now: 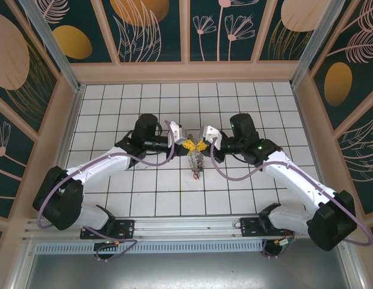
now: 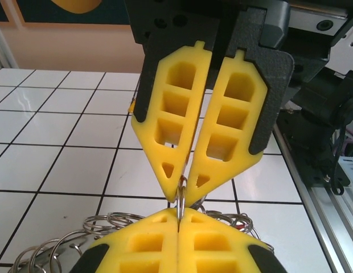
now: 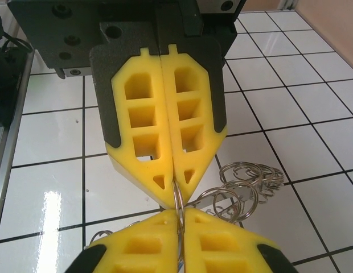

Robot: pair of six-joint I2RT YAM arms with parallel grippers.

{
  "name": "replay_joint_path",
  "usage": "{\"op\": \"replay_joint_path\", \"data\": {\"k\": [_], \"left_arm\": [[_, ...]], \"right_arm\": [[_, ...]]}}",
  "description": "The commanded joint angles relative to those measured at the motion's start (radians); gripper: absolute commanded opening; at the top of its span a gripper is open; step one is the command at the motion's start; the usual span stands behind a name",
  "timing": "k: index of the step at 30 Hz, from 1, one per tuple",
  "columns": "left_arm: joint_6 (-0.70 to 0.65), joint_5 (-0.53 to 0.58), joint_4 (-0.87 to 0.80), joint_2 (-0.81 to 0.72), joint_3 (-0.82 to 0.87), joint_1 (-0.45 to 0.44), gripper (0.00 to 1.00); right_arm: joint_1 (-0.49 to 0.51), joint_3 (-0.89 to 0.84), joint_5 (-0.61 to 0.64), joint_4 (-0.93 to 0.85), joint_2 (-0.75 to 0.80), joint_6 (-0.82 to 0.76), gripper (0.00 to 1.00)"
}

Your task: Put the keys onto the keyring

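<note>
Ring position: the keyring [image 2: 180, 203] is held up off the tiled table [image 1: 144, 192] at mid-table, its thin wire running edge-on between two sets of yellow pads [image 2: 171, 102].
Key load: the keys [image 1: 197, 164] hang in a bunch just on the near side of the grip. Small split rings [image 3: 245, 187] fan out below. Single keys are too small to tell apart.
Left grip: your left gripper [image 3: 174, 193] is closed on the keyring, with only the wire between its pads.
Right grip: your right gripper [image 2: 183, 190] pinches the same wire at its tips. A thin wedge of gap shows further back.
Step in hand: by my judgement, a two-handed hold on the ring, tip to tip, ahead of threading.
Next move: this calls for one gripper to keep the wire while the other lets go to work a key on. Do not free both, or the bunch drops.
Arm pose: both arms reach from the near edge and bend inward. The left comes from the left and the right from the right, with the wrists level and the grippers nose to nose.
</note>
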State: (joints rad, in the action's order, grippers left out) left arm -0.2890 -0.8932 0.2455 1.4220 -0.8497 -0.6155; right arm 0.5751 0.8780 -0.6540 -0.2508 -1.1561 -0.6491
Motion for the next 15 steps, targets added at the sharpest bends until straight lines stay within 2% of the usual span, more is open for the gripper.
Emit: {"op": "replay_joint_path", "data": {"k": [1, 5, 15], "left_arm": [[0.08, -0.088, 0.166, -0.037, 0.025, -0.005, 0.0], [0.148, -0.125, 0.271, -0.036, 0.047, -0.005, 0.0], [0.197, -0.159, 0.345, -0.026, 0.057, -0.005, 0.0]], "right_arm": [[-0.012, -0.015, -0.049, 0.054, 0.018, -0.011, 0.12], [-0.023, -0.036, -0.102, 0.093, 0.03, 0.003, 0.13], [-0.065, -0.058, -0.169, 0.137, 0.039, 0.017, 0.14]]}}
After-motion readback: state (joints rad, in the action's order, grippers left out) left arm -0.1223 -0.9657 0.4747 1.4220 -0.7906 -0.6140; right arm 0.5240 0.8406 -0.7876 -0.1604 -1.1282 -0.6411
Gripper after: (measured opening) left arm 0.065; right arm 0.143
